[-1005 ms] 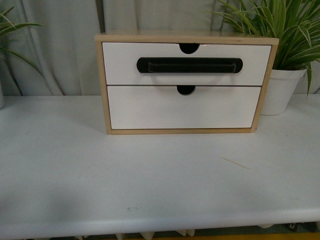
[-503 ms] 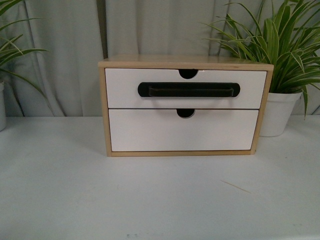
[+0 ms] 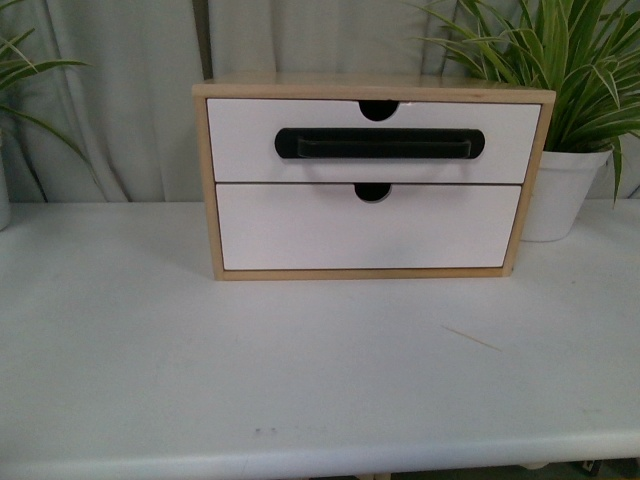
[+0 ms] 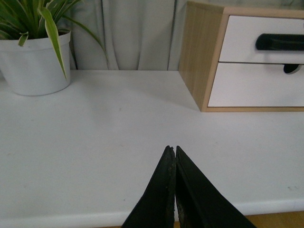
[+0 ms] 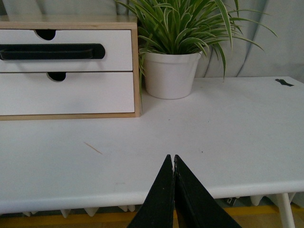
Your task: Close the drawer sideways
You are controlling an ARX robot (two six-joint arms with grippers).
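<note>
Left gripper (image 4: 171, 151): black fingers pressed together, nothing between them, hovering over the near edge of the white bench (image 4: 95, 142), left part. Right gripper (image 5: 171, 159): same, fingers pinched together and empty, over the near edge, right part. Neither arm shows in the front view.

Thin pale sliver (image 3: 471, 338) lies on the bench, right of centre, well apart from the cabinet.

Light wooden two-drawer cabinet (image 3: 203, 180) sits toward the far edge, roughly mid-bench. Upper white-fronted drawer with the long black oval bar handle (image 3: 378, 142) and semicircular notch in its top edge looks flush with the frame. Plain white lower drawer front (image 3: 365, 228), no handle, also flush.

White pot with striped green plant (image 3: 560, 190) near the far right corner, just beside the cabinet. Second white potted plant (image 4: 35, 61) at the far left. Grey curtain (image 3: 120, 90) behind.
</note>
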